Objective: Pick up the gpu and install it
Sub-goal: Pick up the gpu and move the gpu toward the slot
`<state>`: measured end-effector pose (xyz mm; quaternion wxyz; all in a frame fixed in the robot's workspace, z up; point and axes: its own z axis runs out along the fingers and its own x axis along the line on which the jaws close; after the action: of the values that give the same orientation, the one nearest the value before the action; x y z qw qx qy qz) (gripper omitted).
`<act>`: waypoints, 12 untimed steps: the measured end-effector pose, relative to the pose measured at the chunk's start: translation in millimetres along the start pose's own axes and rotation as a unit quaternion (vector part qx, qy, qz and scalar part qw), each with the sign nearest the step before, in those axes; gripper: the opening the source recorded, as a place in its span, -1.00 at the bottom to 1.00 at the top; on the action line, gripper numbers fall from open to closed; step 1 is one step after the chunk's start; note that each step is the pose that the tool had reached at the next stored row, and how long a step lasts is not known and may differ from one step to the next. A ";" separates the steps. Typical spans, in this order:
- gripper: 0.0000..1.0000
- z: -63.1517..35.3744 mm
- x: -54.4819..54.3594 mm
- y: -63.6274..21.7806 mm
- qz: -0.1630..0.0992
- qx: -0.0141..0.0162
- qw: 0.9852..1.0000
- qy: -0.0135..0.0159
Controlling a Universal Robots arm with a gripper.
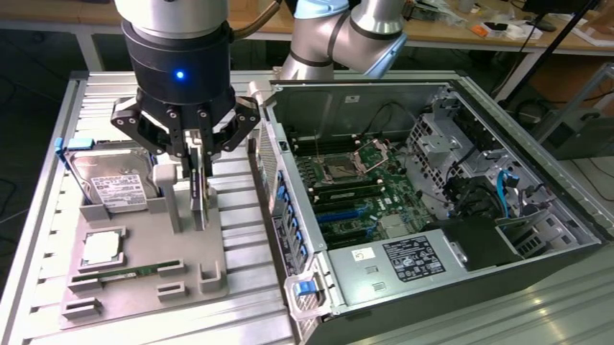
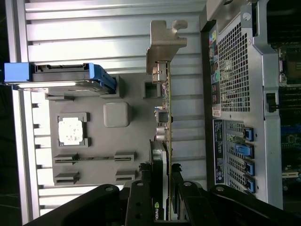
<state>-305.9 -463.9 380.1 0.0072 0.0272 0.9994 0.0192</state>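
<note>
— On the ribbed metal table (image 1: 96,93), workbenches (image 1: 461,36) at twelve o'clock: what's hidden?
— The gripper (image 1: 197,169) clamps the gpu (image 1: 198,205) upright on the grey tray (image 1: 144,287), nine o'clock of the computer case (image 1: 537,237), partly covering the hard drive (image 1: 115,183).

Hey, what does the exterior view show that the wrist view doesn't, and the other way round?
Exterior view: the arm's blue light, the power supply and a blue cable inside the case.
Wrist view: the rear grille face-on, and a green logo on the gpu.
Both: the gpu on edge in the tray between the fingers, plus the hard drive.
</note>
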 end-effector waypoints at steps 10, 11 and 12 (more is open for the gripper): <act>-0.47 -2.9 0.0 0.1 0.000 0.000 1.000 0.000; -0.47 -3.5 -0.1 0.1 0.000 0.000 1.000 0.000; -0.47 -4.1 -0.1 0.1 0.000 0.000 1.000 0.000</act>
<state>-305.8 -463.9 384.1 0.0069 0.0271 0.9994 0.0192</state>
